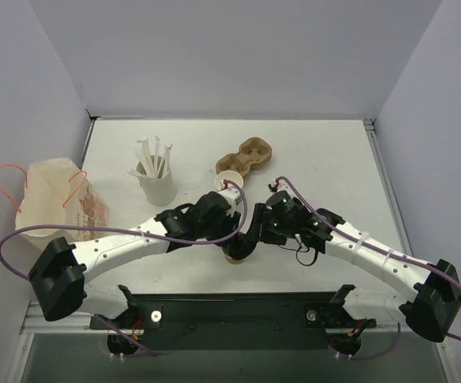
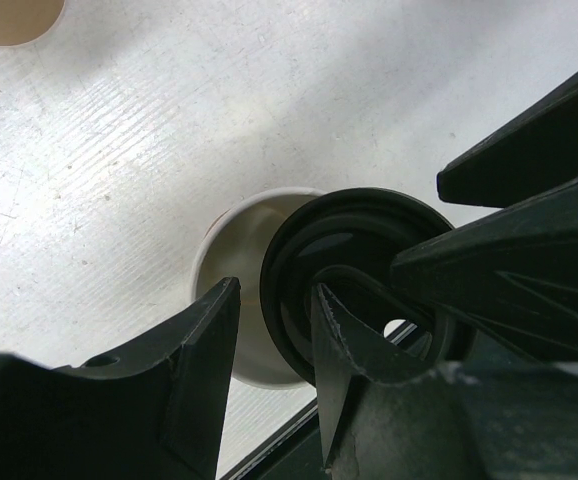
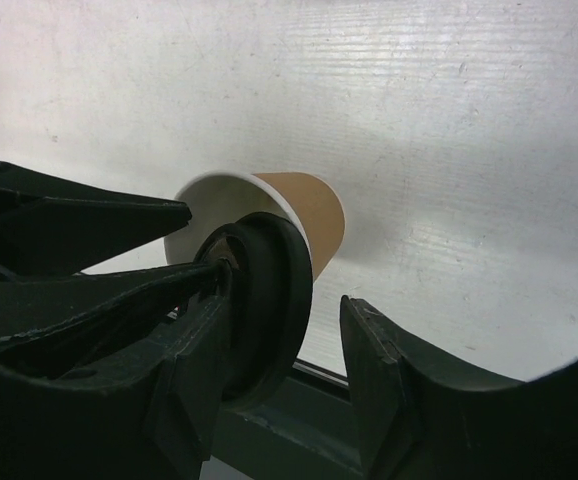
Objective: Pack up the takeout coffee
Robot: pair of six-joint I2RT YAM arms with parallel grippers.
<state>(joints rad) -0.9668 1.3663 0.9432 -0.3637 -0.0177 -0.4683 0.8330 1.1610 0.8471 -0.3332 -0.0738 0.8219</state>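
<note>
Step in hand, as I judge it: lidding the takeout cup (image 2: 227,275) before it can be packed. The lid (image 2: 314,245) is not seated. It stands tilted, partly across the cup's white mouth, and the left side of the rim shows uncovered.

My right gripper (image 3: 289,305) has its jaws parted. The lid lies between them, against one finger, and bare desk (image 3: 449,150) shows between the lid and the other finger, so I record no pinch there.

My left gripper (image 2: 274,290) also has its jaws apart, over the cup's rim, with one finger crossing the lid's face. I cannot tell whether it bears on either item.

The cup stands on the desk close to the near edge, directly beneath both grippers where the arms meet.

Next move, in my judgement: secure the lid, bring it level and centred over the rim, then press it down evenly while the cup is steadied. An off-centre push risks tipping the cup.
</note>
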